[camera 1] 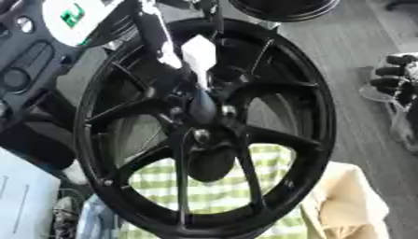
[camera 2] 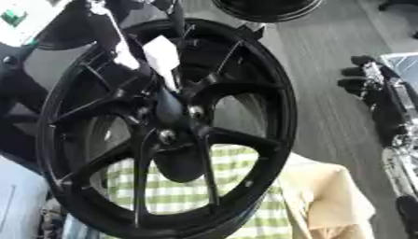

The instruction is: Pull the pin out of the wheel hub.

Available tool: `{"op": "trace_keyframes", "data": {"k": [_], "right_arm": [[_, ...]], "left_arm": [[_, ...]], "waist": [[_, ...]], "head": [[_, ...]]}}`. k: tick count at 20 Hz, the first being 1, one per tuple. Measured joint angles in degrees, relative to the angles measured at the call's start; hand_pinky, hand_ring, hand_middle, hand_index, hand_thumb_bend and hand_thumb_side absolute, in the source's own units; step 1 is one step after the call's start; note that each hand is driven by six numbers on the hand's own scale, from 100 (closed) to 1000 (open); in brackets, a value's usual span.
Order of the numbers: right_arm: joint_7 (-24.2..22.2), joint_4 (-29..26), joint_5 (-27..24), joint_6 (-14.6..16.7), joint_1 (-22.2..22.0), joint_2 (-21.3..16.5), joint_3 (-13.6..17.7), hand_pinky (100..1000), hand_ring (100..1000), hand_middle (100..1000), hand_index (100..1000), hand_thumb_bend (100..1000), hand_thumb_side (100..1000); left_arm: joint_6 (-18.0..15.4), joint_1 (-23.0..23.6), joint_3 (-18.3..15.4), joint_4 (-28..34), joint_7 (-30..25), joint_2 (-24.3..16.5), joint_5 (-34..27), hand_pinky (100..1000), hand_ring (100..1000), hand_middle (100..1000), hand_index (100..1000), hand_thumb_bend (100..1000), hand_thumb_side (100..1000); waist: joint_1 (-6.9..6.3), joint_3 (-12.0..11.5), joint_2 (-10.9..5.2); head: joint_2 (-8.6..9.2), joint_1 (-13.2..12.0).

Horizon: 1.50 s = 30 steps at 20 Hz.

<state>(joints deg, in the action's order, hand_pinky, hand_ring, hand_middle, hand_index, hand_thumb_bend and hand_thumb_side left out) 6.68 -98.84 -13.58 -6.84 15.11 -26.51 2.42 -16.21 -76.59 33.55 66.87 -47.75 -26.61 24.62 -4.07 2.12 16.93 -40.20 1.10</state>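
The wheel hub (camera 1: 204, 126) fills the view, a glossy black rim with thin spokes, standing tilted over a green-and-white checked cloth (camera 1: 220, 191). At its centre a dark pin (camera 1: 202, 105) sticks up with a white tag (camera 1: 198, 53) at its top. The left hand (camera 1: 159, 39) comes down from above the hub, black and shiny, touching the tag; whether its fingers clamp anything I cannot tell. Right of the hub, the right hand (camera 2: 367, 84) hangs apart, fingers mostly open, holding nothing
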Motion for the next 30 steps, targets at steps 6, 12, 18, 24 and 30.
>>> {"op": "trace_keyframes", "data": {"k": [6,12,18,24,30], "right_arm": [[-0.1,0.0,0.0,-0.1,0.0,0.0,0.0,845,714,691,834,100,800],[-0.2,0.0,0.0,-0.2,0.0,0.0,-0.1,845,714,692,834,100,800],[-0.3,0.0,0.0,-0.3,0.0,0.0,-0.3,845,715,692,834,100,801],[-0.4,0.0,0.0,-0.4,0.0,0.0,-0.3,845,715,693,834,100,801],[-0.5,0.0,0.0,-0.4,0.0,0.0,-0.4,845,715,694,834,100,801]], "left_arm": [[-0.5,0.4,-0.6,-2.4,0.5,0.5,1.9,908,859,812,821,466,151],[-0.6,0.4,-1.2,-3.4,0.6,1.0,2.2,903,857,808,808,388,145],[-0.3,0.4,-1.3,-3.4,0.3,1.0,1.7,901,855,804,801,386,144],[-0.2,0.5,-1.3,-3.4,0.2,1.0,1.6,898,849,798,793,376,127],[-0.1,0.5,-1.3,-3.4,0.1,1.0,0.3,895,843,793,770,343,100]], "waist": [[0.00,0.2,0.01],[0.00,0.2,0.01],[0.00,0.2,0.01],[0.00,0.3,0.02],[-0.01,0.3,0.02]], "head": [[0.00,-0.1],[0.00,-0.2],[0.00,-0.2],[0.02,-0.3],[0.03,-0.5]]}}
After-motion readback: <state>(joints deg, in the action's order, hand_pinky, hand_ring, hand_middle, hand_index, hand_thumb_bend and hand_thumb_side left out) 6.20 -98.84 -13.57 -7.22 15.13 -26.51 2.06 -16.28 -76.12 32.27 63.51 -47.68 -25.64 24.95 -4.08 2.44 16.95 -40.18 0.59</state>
